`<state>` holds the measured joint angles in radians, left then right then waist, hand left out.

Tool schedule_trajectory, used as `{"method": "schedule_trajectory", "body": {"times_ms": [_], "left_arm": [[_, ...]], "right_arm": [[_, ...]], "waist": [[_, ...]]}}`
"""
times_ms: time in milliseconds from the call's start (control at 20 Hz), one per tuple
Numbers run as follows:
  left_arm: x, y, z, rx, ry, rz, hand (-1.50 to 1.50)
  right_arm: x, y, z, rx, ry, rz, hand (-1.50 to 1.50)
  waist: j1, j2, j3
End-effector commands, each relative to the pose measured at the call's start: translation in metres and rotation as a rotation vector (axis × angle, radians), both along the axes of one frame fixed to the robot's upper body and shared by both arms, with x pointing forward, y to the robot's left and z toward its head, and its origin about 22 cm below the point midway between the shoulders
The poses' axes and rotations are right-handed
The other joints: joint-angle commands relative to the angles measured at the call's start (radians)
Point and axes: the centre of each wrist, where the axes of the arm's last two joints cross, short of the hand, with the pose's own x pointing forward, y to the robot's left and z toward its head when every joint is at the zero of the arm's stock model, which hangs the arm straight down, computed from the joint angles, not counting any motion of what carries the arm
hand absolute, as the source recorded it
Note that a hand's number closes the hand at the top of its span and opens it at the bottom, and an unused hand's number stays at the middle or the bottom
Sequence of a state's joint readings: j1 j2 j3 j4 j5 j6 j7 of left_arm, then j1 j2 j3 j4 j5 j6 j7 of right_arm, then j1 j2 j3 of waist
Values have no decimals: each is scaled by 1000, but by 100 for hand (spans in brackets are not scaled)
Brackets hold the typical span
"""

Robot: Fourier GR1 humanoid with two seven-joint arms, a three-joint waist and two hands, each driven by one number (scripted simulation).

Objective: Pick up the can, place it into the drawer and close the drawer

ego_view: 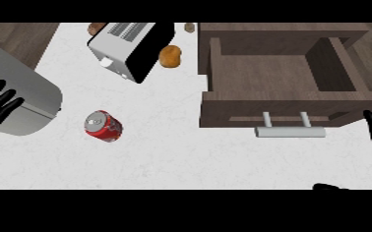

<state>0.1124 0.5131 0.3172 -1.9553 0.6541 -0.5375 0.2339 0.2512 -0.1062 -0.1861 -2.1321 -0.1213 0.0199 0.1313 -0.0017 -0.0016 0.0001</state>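
Can (103,126) stands upright, untouched, near the counter's (189,157) left edge, well apart from your open drawer (280,105); left hand (6,101) rests open, right hand (328,187) fingers unreadable.

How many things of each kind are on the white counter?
Red can: 1
Toaster: 1
Potato: 1
Open wooden drawer: 1
Large grey appliance: 1
Total: 5
Two small brown bits at the back edge are too cut off to name.
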Motion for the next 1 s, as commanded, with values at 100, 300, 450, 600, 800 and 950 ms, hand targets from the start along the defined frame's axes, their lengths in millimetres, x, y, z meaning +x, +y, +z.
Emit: {"method": "schedule_trajectory", "body": {"times_ms": [100,300,450,600,800,950], "left_arm": [[-23,9,10,1,15,-6,-150],[-5,27,12,-75,68,45,-150],[-11,46,6,-139,120,50,-150],[-2,22,0,-179,176,35,-150],[3,26,-7,-216,193,27,-150],[25,25,-20,-228,230,22,-150]], "right_arm": [[-22,-12,-20,4,-2,-8,-150],[-36,-27,3,-6,17,20,-150],[-45,-29,-7,-6,12,28,-150],[-43,-47,8,-4,14,5,-150],[-35,-38,-20,6,-3,11,-150],[-48,-52,4,-6,-15,18,-150]], "waist": [[3,-1,0],[-4,0,0],[-3,-1,0],[-4,0,0],[0,1,0],[-7,1,0]]}}
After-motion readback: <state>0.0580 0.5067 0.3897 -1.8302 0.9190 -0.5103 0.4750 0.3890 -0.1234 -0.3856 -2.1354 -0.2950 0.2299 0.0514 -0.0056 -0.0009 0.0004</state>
